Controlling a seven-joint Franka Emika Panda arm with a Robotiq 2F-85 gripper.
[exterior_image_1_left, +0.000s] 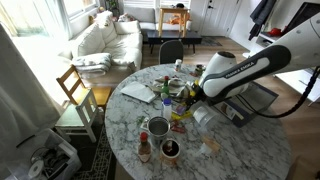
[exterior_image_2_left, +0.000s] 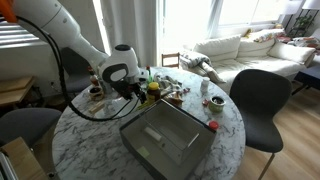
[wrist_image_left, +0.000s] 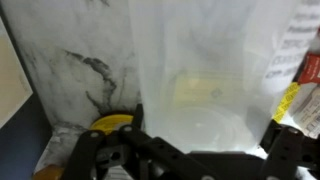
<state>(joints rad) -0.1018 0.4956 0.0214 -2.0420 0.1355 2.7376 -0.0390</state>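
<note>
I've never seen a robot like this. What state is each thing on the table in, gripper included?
Gripper: open, holding nothing.
Clear container: between the gripper's fingers, untouched.
Metal cup: upright, open-topped.
Mug: upright, dark inside.
Small bottle: standing upright.

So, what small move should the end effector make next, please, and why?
Probably a slight advance: the open end effector faces a clear plastic container on the marble table, seemingly already between its fingers, not yet gripped.

Bright window daylight; glare — wrist view blurred, washed out.
</note>
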